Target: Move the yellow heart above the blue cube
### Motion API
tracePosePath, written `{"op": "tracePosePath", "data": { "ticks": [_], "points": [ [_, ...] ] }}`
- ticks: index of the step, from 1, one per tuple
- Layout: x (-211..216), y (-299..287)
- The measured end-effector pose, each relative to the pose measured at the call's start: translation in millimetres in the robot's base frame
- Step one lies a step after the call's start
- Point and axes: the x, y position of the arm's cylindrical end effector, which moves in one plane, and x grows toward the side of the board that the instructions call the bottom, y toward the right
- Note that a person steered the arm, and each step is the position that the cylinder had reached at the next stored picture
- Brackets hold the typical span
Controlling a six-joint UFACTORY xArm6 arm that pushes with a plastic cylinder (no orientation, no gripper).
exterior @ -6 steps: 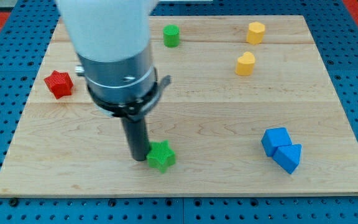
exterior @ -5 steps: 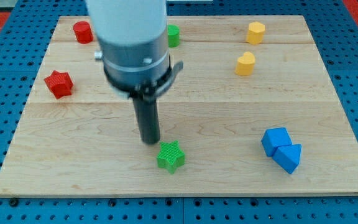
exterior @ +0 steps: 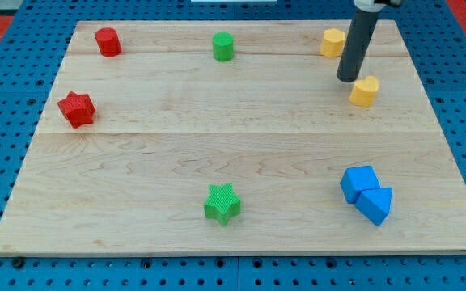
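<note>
The yellow heart (exterior: 364,90) lies at the board's upper right. My tip (exterior: 347,78) stands just to its upper left, touching or nearly touching it. The blue cube (exterior: 358,181) sits near the lower right, well below the heart, with a blue triangular block (exterior: 375,204) pressed against its lower right side. The rod rises out of the view's top.
A yellow hexagonal block (exterior: 332,42) sits left of the rod near the top. A green cylinder (exterior: 223,46) and a red cylinder (exterior: 107,40) lie along the top. A red star (exterior: 76,108) is at the left, a green star (exterior: 222,203) at bottom centre.
The arm swung from beside the green star, nudging it slightly right, up to the upper right. The yellow heart has shifted right and slightly down.
</note>
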Motion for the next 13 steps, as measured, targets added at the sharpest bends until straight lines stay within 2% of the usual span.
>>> {"op": "tracePosePath", "data": {
  "ticks": [1,2,3,4,5,6,9,10,11,12,13],
  "points": [
    [26,22],
    [67,4],
    [53,21],
    [81,7],
    [132,3],
    [134,8],
    [116,-83],
    [91,-52],
    [92,25],
    [117,72],
    [169,107]
  ]
}}
